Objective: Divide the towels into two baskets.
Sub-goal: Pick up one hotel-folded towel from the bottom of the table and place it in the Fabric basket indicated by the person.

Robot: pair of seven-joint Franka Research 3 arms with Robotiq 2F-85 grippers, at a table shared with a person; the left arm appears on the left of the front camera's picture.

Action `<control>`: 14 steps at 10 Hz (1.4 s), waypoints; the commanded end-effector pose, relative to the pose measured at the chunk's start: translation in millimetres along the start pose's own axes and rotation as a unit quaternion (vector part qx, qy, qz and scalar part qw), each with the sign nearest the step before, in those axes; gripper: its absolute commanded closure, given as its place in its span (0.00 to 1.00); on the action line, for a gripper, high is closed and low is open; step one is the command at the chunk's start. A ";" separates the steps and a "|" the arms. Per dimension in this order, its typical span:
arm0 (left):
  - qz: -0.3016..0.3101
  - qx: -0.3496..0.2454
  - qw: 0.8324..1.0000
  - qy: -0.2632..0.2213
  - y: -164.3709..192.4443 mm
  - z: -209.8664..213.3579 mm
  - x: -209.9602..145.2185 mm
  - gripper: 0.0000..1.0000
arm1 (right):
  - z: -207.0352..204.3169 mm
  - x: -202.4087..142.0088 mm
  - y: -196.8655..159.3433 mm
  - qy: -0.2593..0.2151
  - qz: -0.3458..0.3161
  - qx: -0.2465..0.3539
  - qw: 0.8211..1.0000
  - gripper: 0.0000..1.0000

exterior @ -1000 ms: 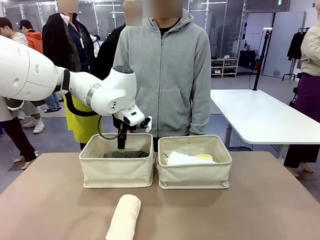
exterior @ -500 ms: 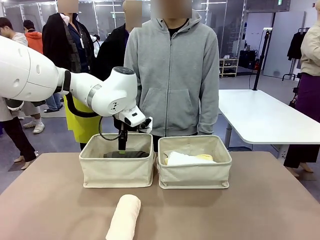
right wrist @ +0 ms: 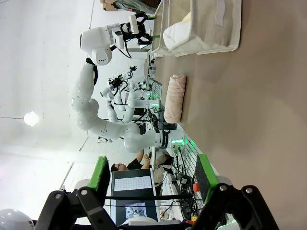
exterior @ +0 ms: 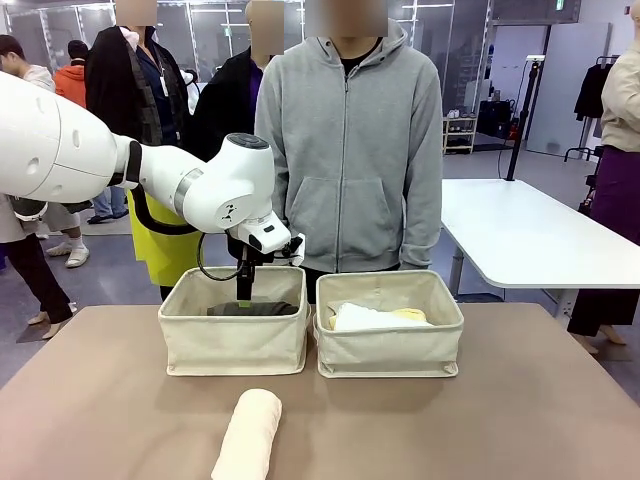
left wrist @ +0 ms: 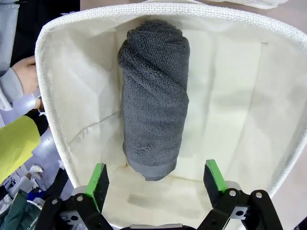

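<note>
In the front view, my left gripper (exterior: 245, 288) hangs open just above the dark grey towel (exterior: 255, 309), which lies in the left basket (exterior: 235, 345). Seen from the left wrist, that towel (left wrist: 153, 100) rests free on the basket's floor, and the gripper (left wrist: 156, 176) straddles its near end without touching it. The right basket (exterior: 390, 350) holds a white towel (exterior: 358, 317) and a pale yellow one (exterior: 410, 316). A cream towel (exterior: 248, 435) lies on the table in front of the baskets. My right gripper (right wrist: 152, 173) is open and holds nothing, well off from the cream towel (right wrist: 175, 98).
A person in a grey hoodie (exterior: 350, 150) stands right behind the baskets at the far edge, hands down. Brown tabletop (exterior: 500, 420) lies open to the front right. A white table (exterior: 520, 230) stands behind on the right.
The person behind the baskets has shifted a little to the right. My left gripper stays open over the dark grey towel, barely moved.
</note>
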State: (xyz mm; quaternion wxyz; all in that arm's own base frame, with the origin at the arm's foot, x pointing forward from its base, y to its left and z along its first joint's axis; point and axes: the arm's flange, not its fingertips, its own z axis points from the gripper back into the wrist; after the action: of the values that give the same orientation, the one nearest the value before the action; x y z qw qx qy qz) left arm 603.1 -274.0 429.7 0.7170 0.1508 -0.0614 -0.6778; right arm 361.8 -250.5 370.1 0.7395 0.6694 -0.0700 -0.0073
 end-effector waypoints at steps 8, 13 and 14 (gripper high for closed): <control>0.158 -0.100 0.963 -0.196 -19.1 97.6 -91.3 0.00 | -2.1 -1.2 4.5 0.001 -0.010 -0.009 1.000 0.10; 0.391 -0.181 0.821 -0.375 -122.2 108.7 -264.0 0.00 | -2.1 -1.2 4.5 0.001 -0.010 -0.009 1.000 0.10; 0.411 -0.217 0.783 -0.414 -146.8 100.2 -299.6 0.00 | -2.1 -1.2 4.5 0.001 -0.010 -0.009 1.000 0.10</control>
State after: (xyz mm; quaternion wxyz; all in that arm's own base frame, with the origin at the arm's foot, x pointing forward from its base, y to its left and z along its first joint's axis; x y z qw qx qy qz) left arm 437.5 -20.8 522.4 0.8561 -0.3061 -0.2418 -0.3390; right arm 361.4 -251.0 370.5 0.7398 0.6691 -0.0706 -0.0076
